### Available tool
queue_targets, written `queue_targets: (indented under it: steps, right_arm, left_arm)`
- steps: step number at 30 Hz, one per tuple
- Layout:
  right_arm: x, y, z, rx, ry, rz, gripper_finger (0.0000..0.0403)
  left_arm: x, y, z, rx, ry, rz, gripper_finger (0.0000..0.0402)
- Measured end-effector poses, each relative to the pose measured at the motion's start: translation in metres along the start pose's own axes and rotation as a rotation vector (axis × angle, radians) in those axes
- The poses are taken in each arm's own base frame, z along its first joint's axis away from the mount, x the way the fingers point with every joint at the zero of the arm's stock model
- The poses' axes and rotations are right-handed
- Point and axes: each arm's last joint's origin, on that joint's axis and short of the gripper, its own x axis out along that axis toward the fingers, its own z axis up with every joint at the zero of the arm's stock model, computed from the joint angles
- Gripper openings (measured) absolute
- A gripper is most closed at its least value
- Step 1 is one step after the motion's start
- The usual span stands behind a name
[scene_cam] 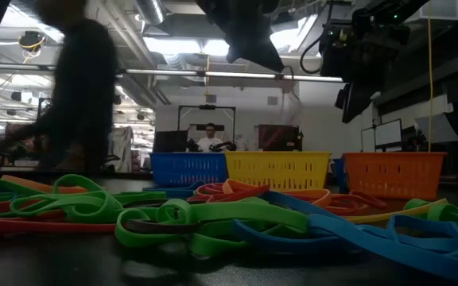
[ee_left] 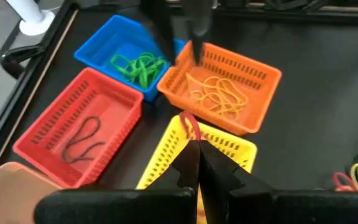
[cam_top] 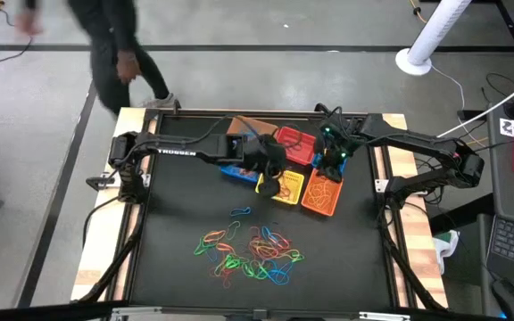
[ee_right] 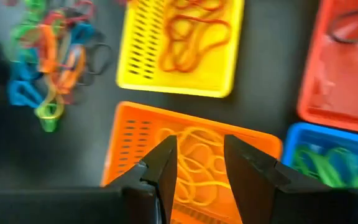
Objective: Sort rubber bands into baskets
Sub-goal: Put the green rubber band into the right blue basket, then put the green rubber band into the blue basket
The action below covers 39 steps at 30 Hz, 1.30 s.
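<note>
My left gripper [ee_left: 197,152] is shut on a red rubber band [ee_left: 192,126] above the yellow basket [cam_top: 286,188], which holds red and orange bands. My right gripper [ee_right: 201,155] is open and empty above the orange basket [ee_right: 191,168], which holds yellowish bands. The red basket [ee_left: 79,134] holds one dark band. A blue basket [ee_left: 129,53] holds green bands. A loose pile of coloured rubber bands [cam_top: 252,251] lies on the black mat near the table's near edge. My left gripper pinches the red band between its two fingertips [ee_left: 188,163], coming from above and pointing down. A small loop of the band [ee_left: 192,126] sticks out past the tips. It is clear of the table, over the yellow basket's rim [ee_left: 219,140].
The baskets stand close together at the table's far middle, with a second blue basket [cam_top: 235,172] and a tan one [cam_top: 250,126] beside them. A person [cam_top: 114,45] walks past the far left corner. A white fan base [cam_top: 415,61] stands on the floor beyond.
</note>
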Motion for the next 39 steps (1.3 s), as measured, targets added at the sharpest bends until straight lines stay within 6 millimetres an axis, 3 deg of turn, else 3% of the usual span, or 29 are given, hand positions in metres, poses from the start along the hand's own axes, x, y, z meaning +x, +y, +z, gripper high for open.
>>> queue_targets:
  steps: [6, 13, 19, 30, 39]
  right_arm:
    - [0.003, 0.008, 0.002, -0.007, -0.004, 0.051, 0.0134]
    - [0.018, 0.04, 0.008, -0.076, 0.016, 0.095, 0.0134]
    - [0.033, 0.076, 0.005, -0.11, 0.079, 0.096, 0.0134]
    - [0.053, 0.154, -0.014, -0.149, 0.081, -0.014, 0.0134]
    - [0.091, 0.217, -0.038, -0.152, 0.012, -0.058, 0.0134]
  left_arm:
    - [0.001, 0.013, 0.0, -0.022, 0.007, 0.023, 0.0001]
    - [0.006, 0.012, -0.011, -0.001, 0.059, 0.022, 0.0009]
    - [0.014, 0.011, -0.026, 0.061, 0.111, 0.018, 0.0023]
    - [0.022, 0.01, -0.043, 0.138, 0.169, 0.01, 0.0115]
    - [0.022, 0.01, -0.043, 0.118, 0.165, 0.011, 0.0121]
